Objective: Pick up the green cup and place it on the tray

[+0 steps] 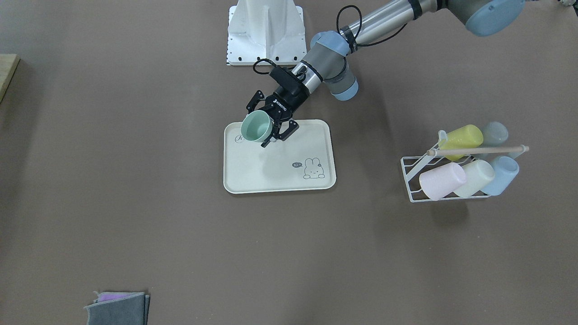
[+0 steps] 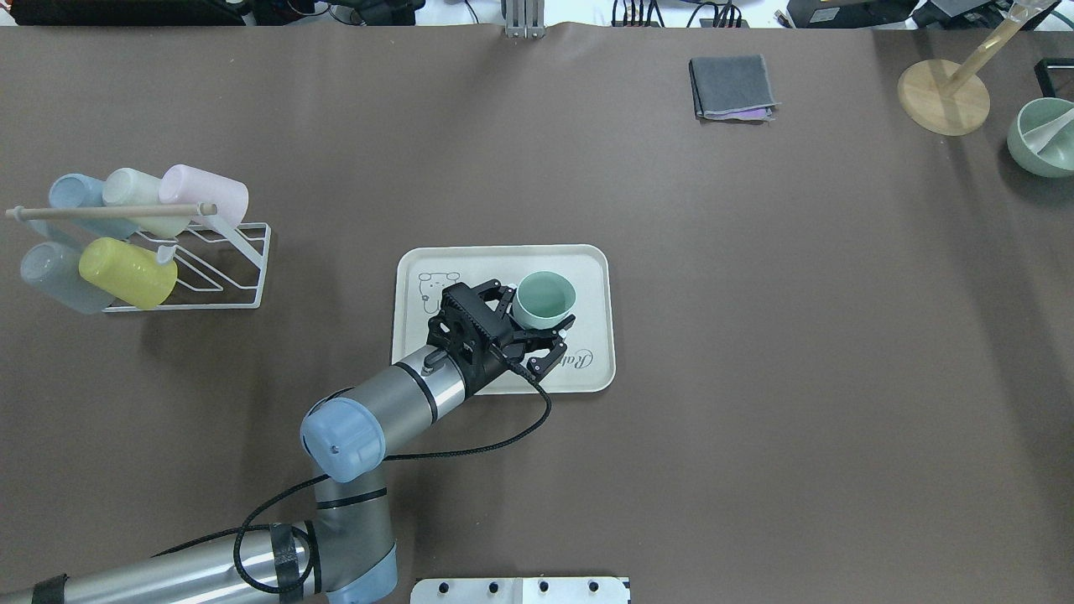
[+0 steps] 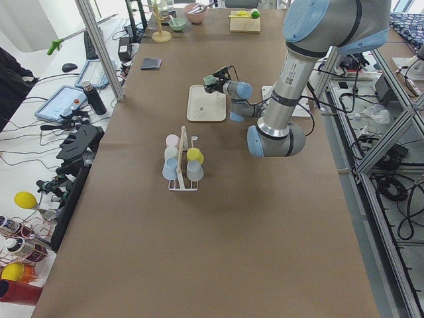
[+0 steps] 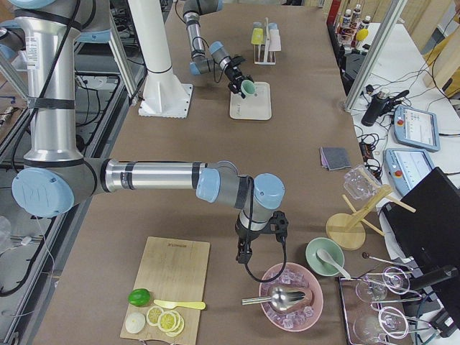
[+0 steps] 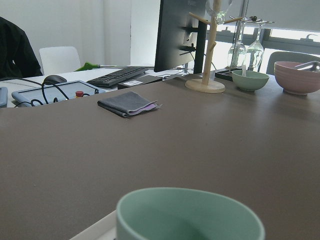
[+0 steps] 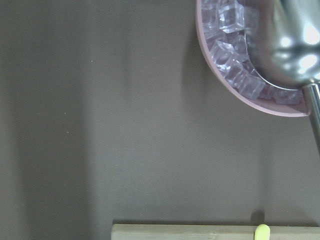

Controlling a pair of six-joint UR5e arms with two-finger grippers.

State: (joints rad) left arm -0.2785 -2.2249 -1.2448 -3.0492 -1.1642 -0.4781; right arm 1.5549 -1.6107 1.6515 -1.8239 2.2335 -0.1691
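The mint-green cup (image 1: 255, 127) is upright, mouth up, between the fingers of my left gripper (image 1: 263, 133), which is shut on it. It hangs a little above the cream tray (image 1: 280, 177), over the end with the lettering. From overhead the green cup (image 2: 544, 300) sits over the tray (image 2: 587, 273) beside the "Rabbit" lettering. In the left wrist view only the cup's rim (image 5: 190, 212) shows at the bottom. My right gripper (image 4: 246, 253) is far off, near a pink bowl; it is open.
A white wire rack (image 1: 413, 178) holds several pastel cups, among them a yellow one (image 1: 460, 137). A folded grey cloth (image 2: 732, 86) lies on the far side. A pink bowl of ice (image 4: 291, 296), a green bowl (image 4: 325, 257) and a cutting board (image 4: 172, 277) surround the right arm.
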